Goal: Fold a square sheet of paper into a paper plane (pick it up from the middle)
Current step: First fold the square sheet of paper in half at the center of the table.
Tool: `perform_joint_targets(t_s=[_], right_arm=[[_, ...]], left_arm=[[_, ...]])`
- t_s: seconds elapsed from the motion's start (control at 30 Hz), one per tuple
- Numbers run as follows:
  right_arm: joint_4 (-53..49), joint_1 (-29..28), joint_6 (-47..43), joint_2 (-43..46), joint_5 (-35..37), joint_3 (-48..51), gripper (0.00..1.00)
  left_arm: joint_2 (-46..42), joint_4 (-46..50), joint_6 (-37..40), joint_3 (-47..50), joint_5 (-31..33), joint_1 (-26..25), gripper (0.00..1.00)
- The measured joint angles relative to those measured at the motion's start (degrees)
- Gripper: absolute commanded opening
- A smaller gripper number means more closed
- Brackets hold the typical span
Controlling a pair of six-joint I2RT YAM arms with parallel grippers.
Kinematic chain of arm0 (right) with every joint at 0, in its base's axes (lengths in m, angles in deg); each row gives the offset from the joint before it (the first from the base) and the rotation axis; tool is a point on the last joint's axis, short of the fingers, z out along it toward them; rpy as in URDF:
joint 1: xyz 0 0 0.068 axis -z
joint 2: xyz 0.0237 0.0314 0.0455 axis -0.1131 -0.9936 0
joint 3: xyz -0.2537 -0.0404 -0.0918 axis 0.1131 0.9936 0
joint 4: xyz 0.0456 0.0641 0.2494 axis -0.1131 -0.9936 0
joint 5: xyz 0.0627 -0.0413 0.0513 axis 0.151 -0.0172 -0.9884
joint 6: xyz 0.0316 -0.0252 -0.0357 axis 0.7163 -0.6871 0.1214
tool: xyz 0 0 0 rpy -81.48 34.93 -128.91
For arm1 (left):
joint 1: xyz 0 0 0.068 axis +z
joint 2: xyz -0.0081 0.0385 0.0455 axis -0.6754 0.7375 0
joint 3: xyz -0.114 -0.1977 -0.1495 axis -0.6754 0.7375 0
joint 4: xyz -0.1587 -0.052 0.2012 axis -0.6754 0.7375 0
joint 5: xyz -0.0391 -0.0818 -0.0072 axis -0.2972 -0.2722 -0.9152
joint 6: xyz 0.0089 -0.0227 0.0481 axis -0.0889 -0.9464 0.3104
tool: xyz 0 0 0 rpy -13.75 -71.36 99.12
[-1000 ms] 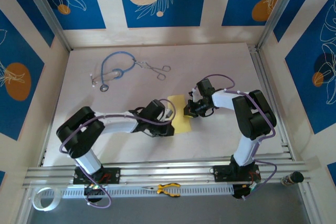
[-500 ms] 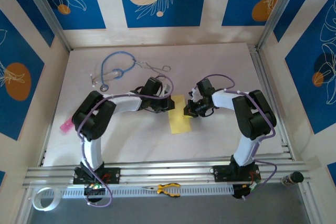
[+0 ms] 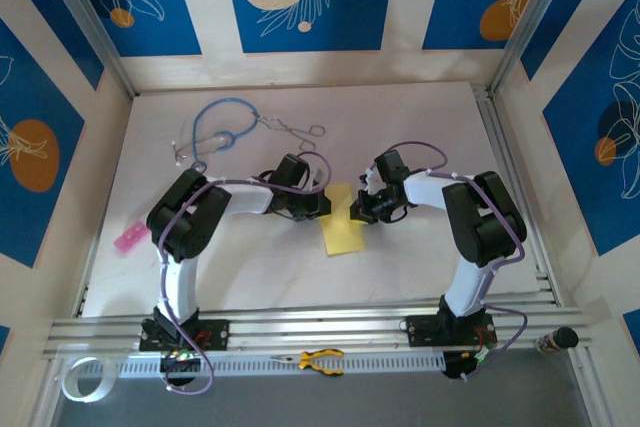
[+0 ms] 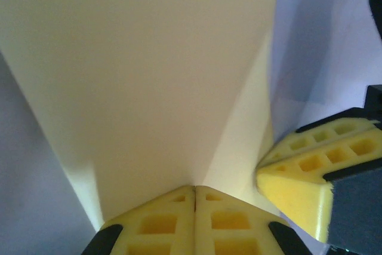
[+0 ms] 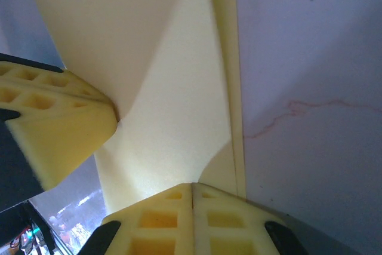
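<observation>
The square sheet of paper (image 3: 343, 232) lies folded into a pale-yellow strip in the middle of the table. My left gripper (image 3: 322, 203) is at its far left edge and my right gripper (image 3: 356, 211) at its far right edge, facing each other. The left wrist view has the left gripper (image 4: 195, 188) shut, its tips against the paper (image 4: 149, 76) where a diagonal shadow edge ends, with the right arm's fingers (image 4: 304, 165) beside it. In the right wrist view the right gripper (image 5: 192, 186) is shut, tips on the paper (image 5: 173, 106). No paper shows between either pair of jaws.
A blue stethoscope (image 3: 215, 132) and metal forceps (image 3: 295, 129) lie at the back left. A small pink object (image 3: 127, 239) sits at the left edge. Yellow-handled pliers (image 3: 320, 360) and a tape roll (image 3: 80, 377) lie in front of the rail.
My left arm has swung from the paper's near left side to its far left edge, uncovering the pink object. The right arm and the paper have stayed put.
</observation>
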State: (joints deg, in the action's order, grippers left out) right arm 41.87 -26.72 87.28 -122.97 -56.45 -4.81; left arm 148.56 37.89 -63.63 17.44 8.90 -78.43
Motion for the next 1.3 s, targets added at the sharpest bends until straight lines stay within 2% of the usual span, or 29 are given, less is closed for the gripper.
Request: perform_joint_targets(t_s=[0.27,0.63,1.07,1.3], right_arm=[[-0.04,0.00,0.00,0.00,0.02,-0.02,0.00],[-0.04,0.00,-0.20,0.00,0.02,-0.02,0.00],[-0.04,0.00,-0.20,0.00,0.07,-0.02,0.00],[-0.07,0.00,-0.20,0.00,0.07,-0.04,0.00]], left_arm=[[0.02,-2.05,0.02,0.94,-1.25,0.44,0.02],[0.35,1.38,0.44,-2.23,-1.42,2.01,0.04],[2.56,3.15,0.96,-4.28,-1.40,2.95,0.00],[2.54,5.86,0.87,-5.84,-1.36,3.02,0.03]])
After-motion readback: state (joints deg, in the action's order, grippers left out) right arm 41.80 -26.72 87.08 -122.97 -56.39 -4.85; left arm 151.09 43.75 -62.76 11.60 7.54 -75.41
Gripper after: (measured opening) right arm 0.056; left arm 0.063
